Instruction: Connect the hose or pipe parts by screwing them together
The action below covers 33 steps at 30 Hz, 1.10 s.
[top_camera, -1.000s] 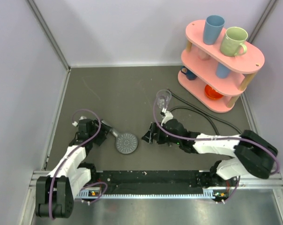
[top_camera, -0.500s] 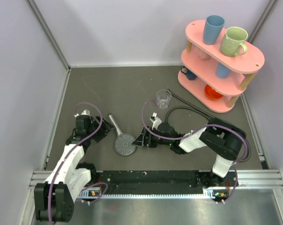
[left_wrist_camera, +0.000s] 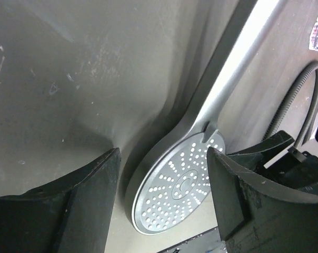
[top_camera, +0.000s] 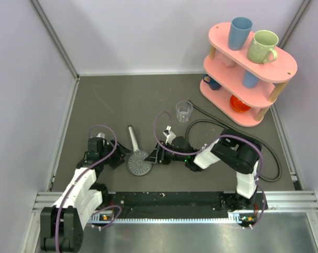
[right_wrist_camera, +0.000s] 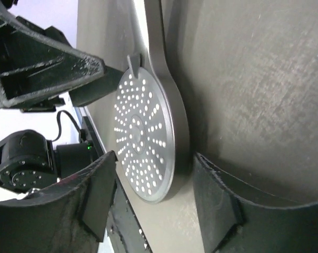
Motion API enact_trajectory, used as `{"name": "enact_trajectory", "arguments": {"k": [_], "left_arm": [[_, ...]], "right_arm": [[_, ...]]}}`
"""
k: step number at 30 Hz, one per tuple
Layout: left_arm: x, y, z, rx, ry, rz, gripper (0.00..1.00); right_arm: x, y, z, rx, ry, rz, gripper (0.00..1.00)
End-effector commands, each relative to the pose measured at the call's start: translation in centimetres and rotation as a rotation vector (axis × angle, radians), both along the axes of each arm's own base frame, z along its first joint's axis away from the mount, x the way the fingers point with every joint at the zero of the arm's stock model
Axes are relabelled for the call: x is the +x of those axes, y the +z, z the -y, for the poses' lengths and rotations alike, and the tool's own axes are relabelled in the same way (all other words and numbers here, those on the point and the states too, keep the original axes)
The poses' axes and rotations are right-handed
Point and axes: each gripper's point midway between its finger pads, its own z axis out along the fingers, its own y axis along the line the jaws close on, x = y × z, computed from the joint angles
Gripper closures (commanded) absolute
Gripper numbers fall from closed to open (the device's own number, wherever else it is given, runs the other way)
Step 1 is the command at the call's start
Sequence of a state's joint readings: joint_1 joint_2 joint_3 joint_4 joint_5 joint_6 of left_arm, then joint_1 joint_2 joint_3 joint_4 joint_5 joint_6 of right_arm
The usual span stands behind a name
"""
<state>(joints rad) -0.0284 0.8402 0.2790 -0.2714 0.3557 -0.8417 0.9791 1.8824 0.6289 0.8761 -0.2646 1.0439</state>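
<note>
Grasp stage; left gripper (top_camera: pixel 117 158) and right gripper (top_camera: pixel 156 155) open, flanking the shower (top_camera: pixel 139 162) at its disc; hose (left_wrist_camera: pixel 293 100) unconnected. Next, by judgement: clamp the shower, fetch the hose end.

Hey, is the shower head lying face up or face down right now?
Face up. The hand shower lies flat on the table, and its perforated disc shows in all three views.
</note>
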Motion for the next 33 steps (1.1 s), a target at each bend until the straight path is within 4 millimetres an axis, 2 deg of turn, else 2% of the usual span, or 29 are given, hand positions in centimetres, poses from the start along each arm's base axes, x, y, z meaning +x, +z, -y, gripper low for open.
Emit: {"name": "enact_trajectory", "arguments": {"k": [1,4,8,9,11,12,13,14,15,17,18,19,20,21,23,24,25,26,27,29,33], "left_arm": [[0.5,1.0,0.7,-0.046,-0.008,0.057,0.30],[0.2,1.0,1.1,-0.070,-0.021,0.050,0.31],[-0.1,1.5,1.2,-0.076,-0.035,0.066,0.32],[-0.1,1.7,1.3,-0.073,-0.043,0.075,0.32],[0.0,2.6,1.1,-0.038,-0.071,0.109,0.32],[0.4,3.8,1.0,-0.020,-0.087,0.140,0.32],[0.6,4.5,0.9,0.020,-0.126,0.182,0.32],[0.5,4.9,0.7,0.044,-0.142,0.184,0.32],[1.3,7.1,0.6,0.070,-0.159,0.241,0.32],[1.6,8.8,0.3,0.134,-0.212,0.289,0.32],[2.0,10.8,0.3,0.149,-0.232,0.330,0.32],[2.2,11.8,0.6,0.153,-0.259,0.357,0.32],[2.3,12.6,0.8,0.167,-0.299,0.392,0.32],[2.8,14.3,1.0,0.174,-0.314,0.431,0.32],[3.3,15.6,1.3,0.181,-0.357,0.459,0.32],[3.6,17.1,1.5,0.185,-0.373,0.493,0.33],[3.7,17.7,2.0,0.174,-0.410,0.506,0.33],[3.7,18.3,2.3,0.167,-0.436,0.525,0.33],[4.0,19.3,2.9,0.151,-0.467,0.545,0.32],[3.4,20.5,4.3,0.084,-0.571,0.576,0.33],[2.8,21.3,7.0,-0.010,-0.740,0.570,0.34]], "right_arm": [[0.6,0.6,-1.6,0.037,-0.001,0.016,0.45],[1.3,0.4,-1.3,0.041,-0.016,0.020,0.59],[3.1,1.1,0.0,0.042,-0.030,0.068,0.85],[3.4,1.0,0.5,0.016,-0.012,0.096,0.87],[4.4,0.8,1.4,-0.027,0.015,0.168,0.97],[4.0,0.2,1.9,-0.060,0.048,0.171,0.99],[4.6,0.9,2.4,-0.070,0.053,0.206,1.00],[4.8,0.8,3.0,-0.106,0.083,0.266,1.00],[4.8,0.6,3.5,-0.142,0.098,0.281,1.00],[5.5,0.7,5.0,-0.239,0.139,0.329,1.00],[5.5,1.1,5.2,-0.253,0.167,0.350,1.00],[5.4,1.3,5.5,-0.281,0.198,0.349,1.00],[5.6,2.4,5.6,-0.283,0.238,0.409,1.00],[5.0,3.0,5.5,-0.269,0.298,0.417,1.00],[4.6,4.1,5.7,-0.309,0.396,0.430,1.00],[4.2,4.8,5.6,-0.307,0.440,0.438,1.00],[4.4,6.0,5.3,-0.308,0.467,0.455,1.00],[3.7,6.1,6.1,-0.339,0.517,0.453,1.00],[3.9,7.5,5.7,-0.323,0.531,0.488,1.00],[3.4,9.2,6.0,-0.311,0.572,0.534,1.00],[3.4,13.1,5.7,-0.244,0.606,0.646,1.00]]}}
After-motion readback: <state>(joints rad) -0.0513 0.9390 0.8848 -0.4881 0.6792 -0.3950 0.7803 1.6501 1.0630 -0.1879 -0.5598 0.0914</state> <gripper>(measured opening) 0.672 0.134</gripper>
